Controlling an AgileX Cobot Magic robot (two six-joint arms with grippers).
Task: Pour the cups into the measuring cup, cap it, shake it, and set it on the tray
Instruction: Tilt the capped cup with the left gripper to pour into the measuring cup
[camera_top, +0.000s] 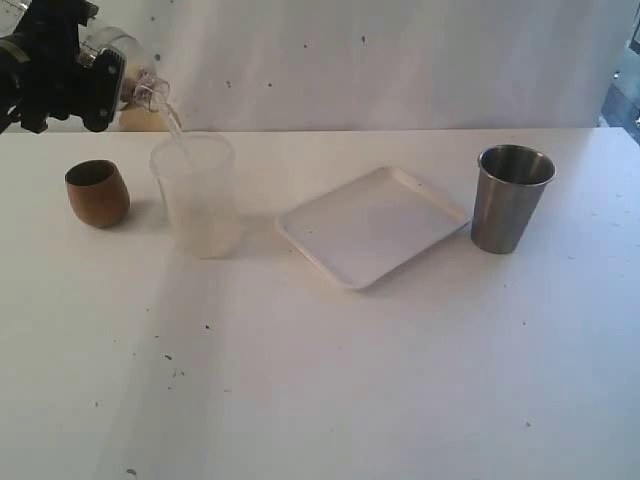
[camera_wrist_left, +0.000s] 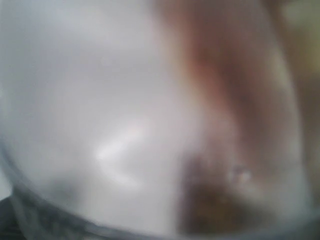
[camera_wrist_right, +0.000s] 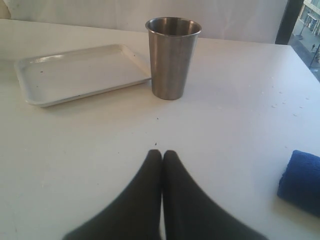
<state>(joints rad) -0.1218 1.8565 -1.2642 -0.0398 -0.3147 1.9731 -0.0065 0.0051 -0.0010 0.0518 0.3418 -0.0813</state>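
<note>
Above the far left of the table (camera_top: 300, 400), your left gripper (camera_top: 100, 75) clamped a clear narrow-necked container, tilted so a thin stream fell into the frosted translucent cup (camera_top: 195, 195) below. The small brown wooden cup (camera_top: 97, 192), white rectangular tray (camera_top: 370, 225) and brushed-steel tumbler (camera_top: 512, 198) stood apart. Only the right wrist view showed your right gripper (camera_wrist_right: 162, 155) pressed together, empty, and a blue cloth (camera_wrist_right: 300, 180); the left wrist view was blur.

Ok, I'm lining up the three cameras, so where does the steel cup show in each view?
Exterior view: the steel cup stands upright on the right side, just right of the white tray.
Left wrist view: not in it; only a blurred close-up shows.
Right wrist view: the steel cup stands beyond the shut right gripper, beside the white tray.
Shared landmark: the white tray, next to the cup in both views.
</note>
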